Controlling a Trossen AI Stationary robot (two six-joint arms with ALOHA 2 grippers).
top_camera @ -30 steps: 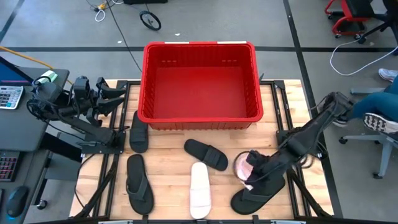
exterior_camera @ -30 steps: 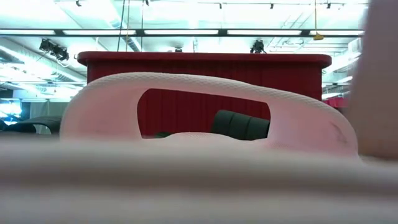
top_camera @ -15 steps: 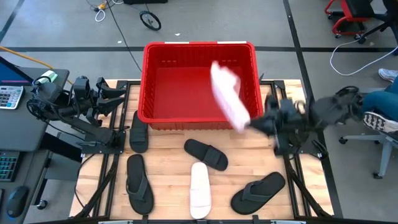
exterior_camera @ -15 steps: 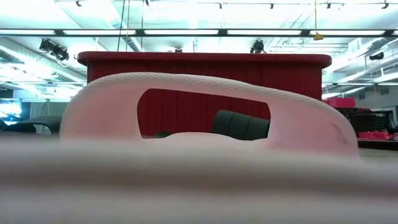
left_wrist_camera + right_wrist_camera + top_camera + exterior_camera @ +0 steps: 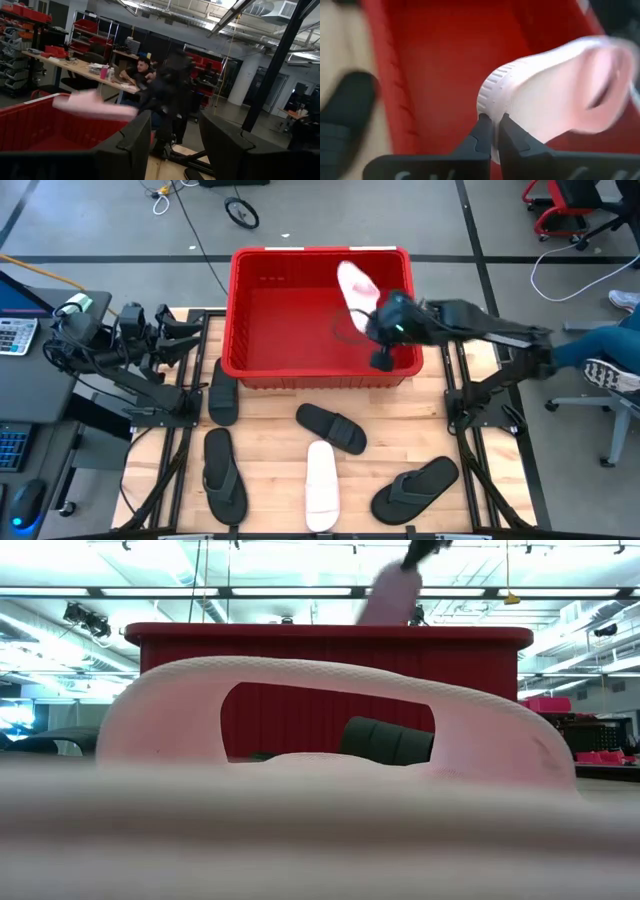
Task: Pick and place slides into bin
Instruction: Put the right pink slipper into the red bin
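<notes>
the right hand (image 5: 372, 320) is out over the large bright red slotted plastic bin (image 5: 322, 370), above its right half, fingers pinched tight on the ribbed edge of a pale pink broad-strap slide (image 5: 357, 284). in the right wrist view the two dark fingertips (image 5: 481, 131) clamp the sole's rim (image 5: 540, 95) with red bin floor under it. there's plenty of open room in there: the bin floor shows bare red from the left wall across the middle, and the slide hangs clear above the rim, tilted toward the back wall. in the low view it pokes up over the bin's near edge, blurred.

on the wooden slatted worktop (image 5: 270, 450), in front of the bin, there's a black broad-strap slide (image 5: 332, 427) lying angled, and a white broad-strap slide (image 5: 322, 485) near the front edge. a thin black flip-flop (image 5: 223, 474) sits front left, another black slide (image 5: 223, 392) just beside the bin's left front corner, and one more black flip-flop (image 5: 414, 488) front right. all lie apart from each other.

the left hand (image 5: 190, 332) waits off the worktop's left side, fingers spread apart, nothing between them in the left wrist view (image 5: 175, 142).

the low view is mostly blocked by the white slide's strap (image 5: 330, 710) right at the lens. in the left wrist view the right arm is smeared, and a person (image 5: 139, 70) sits at a desk behind.
</notes>
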